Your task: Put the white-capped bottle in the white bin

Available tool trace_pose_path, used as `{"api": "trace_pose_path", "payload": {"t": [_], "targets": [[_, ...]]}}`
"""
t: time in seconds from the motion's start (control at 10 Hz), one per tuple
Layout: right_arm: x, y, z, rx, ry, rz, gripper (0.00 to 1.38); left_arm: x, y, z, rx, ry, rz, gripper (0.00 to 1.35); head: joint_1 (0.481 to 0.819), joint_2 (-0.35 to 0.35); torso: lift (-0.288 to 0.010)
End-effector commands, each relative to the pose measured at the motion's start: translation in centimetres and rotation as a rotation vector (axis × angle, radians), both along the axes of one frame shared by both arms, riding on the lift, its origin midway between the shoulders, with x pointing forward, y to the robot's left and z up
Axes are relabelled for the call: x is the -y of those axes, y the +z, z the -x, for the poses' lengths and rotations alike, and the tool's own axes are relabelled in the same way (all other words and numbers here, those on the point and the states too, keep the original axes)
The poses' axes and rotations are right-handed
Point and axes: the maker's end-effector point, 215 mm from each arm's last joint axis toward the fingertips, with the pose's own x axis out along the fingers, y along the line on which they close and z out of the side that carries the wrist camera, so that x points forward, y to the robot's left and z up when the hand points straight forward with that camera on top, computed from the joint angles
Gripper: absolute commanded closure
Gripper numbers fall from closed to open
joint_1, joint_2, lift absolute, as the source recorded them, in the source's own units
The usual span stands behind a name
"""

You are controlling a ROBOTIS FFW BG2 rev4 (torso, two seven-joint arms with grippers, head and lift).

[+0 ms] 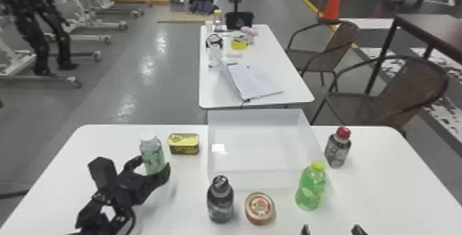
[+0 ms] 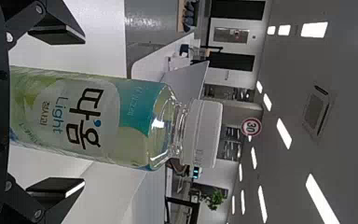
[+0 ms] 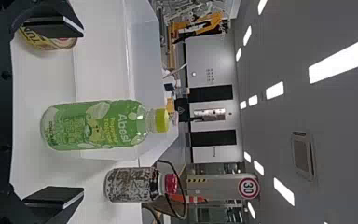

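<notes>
White-capped bottle stood upright on the table, to the left of the white bin, near the yellow tin. Left gripper was open around it, with a gap on each side in the left wrist view. Step in hand, as judged: the grasp. Good technique called for centring the bottle, closing evenly so as not to tip it, then lifting straight up, clear of tin and bin wall. Right gripper was idle, fingers apart, nearby.

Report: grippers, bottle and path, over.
Left gripper open around white-capped bottle. Right gripper open, near side. Yellow tin stands between bottle and white bin.
</notes>
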Motion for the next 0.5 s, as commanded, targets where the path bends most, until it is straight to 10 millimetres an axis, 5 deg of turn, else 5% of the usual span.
{"api": "trace_pose_path", "payload": {"t": [0.0, 0.1, 0.4], "targets": [[-0.05, -0.02, 0.0, 0.0, -0.001, -0.002, 0.1, -0.33, 0.15, 0.01, 0.013, 0.011, -0.005, 0.55, 0.549, 0.0, -0.1], [-0.07, -0.09, 0.01, -0.002, -0.002, -0.003, 0.1, -0.67, 0.31, 0.02, 0.023, 0.027, -0.002, 0.77, 0.549, 0.0, -0.1], [-0.05, -0.1, 0.01, -0.002, -0.002, -0.004, 0.1, -0.45, 0.71, -0.07, 0.038, 0.017, -0.022, 0.82, 0.549, 0.0, -0.1]]}}
